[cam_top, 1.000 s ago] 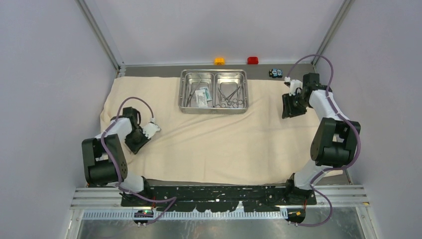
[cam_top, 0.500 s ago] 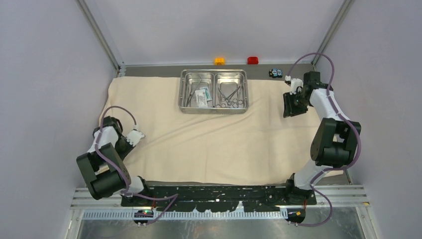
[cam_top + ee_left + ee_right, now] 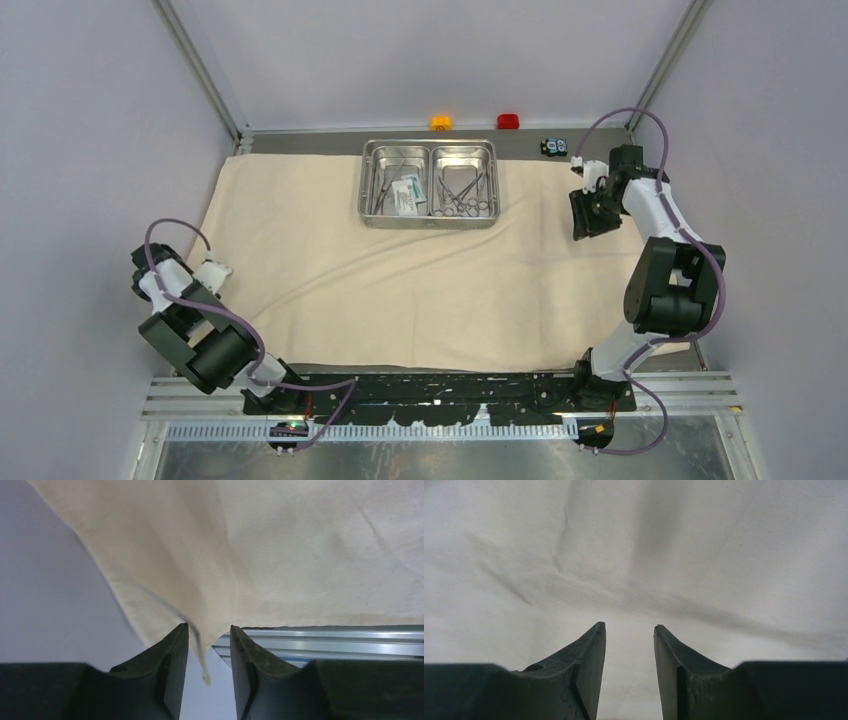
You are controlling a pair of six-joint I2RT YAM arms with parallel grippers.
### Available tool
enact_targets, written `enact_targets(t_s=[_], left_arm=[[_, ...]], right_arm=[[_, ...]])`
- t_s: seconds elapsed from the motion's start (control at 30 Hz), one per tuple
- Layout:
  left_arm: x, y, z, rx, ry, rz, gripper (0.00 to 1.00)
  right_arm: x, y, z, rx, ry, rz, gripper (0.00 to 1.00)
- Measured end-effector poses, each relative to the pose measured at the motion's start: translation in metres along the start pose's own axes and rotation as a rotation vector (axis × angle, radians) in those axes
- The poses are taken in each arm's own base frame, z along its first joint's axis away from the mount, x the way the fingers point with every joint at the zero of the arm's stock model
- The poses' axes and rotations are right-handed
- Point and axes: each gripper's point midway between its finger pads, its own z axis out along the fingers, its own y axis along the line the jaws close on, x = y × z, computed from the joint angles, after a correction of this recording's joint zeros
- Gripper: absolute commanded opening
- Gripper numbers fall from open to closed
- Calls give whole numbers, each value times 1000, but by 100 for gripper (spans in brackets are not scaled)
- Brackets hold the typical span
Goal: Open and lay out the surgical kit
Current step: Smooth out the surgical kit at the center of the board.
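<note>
Left end effector [image 3: 207, 630] gapes around beige cloth [image 3: 280, 555] corner, near lavender wall [image 3: 100, 150].

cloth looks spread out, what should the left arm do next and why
Probably back the left gripper away from the beige cloth: its jaws stand apart with a fold of the cloth's left edge hanging loose between them, and the cloth lies spread under the steel tray.

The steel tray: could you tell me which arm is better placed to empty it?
Probably right: the right gripper is open, empty and nearer the tray; the left gripper is out at the cloth's left edge.
</note>
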Motion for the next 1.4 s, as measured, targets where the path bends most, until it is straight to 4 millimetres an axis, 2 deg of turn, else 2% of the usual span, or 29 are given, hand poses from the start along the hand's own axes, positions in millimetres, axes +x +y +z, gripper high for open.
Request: enact_targets(t_s=[0.07, 0.13, 0.27, 0.33, 0.5, 0.67, 0.77, 1.0, 1.13, 1.4], left_arm=[[-1, 10, -7, -20, -18, -25, 66], [-7, 14, -16, -21, -60, -28, 73], [-32, 11, -46, 1, -201, -51, 90], [-50, 5, -64, 18, -285, -58, 93], [-107, -30, -96, 81, -465, -5, 95], [-157, -79, -113, 163, -570, 79, 95], [-175, -94, -119, 195, -598, 87, 95], [-204, -114, -117, 237, -609, 104, 95], [-213, -124, -114, 229, -600, 138, 96], [-227, -137, -107, 218, -578, 202, 96]], right_arm=[[6, -2, 1, 11, 16, -17, 49], [16, -2, 1, 15, 43, -38, 51], [38, -1, -8, 35, 92, -94, 56], [50, 0, -18, 46, 113, -120, 57], [76, -10, -42, 77, 159, -158, 64], [124, -16, -55, 58, 276, -175, 68], [151, -19, -61, 65, 354, -186, 68], [192, -24, -71, 50, 488, -180, 71], [206, -28, -84, 41, 538, -151, 76], [233, -41, -97, 14, 650, -121, 77]])
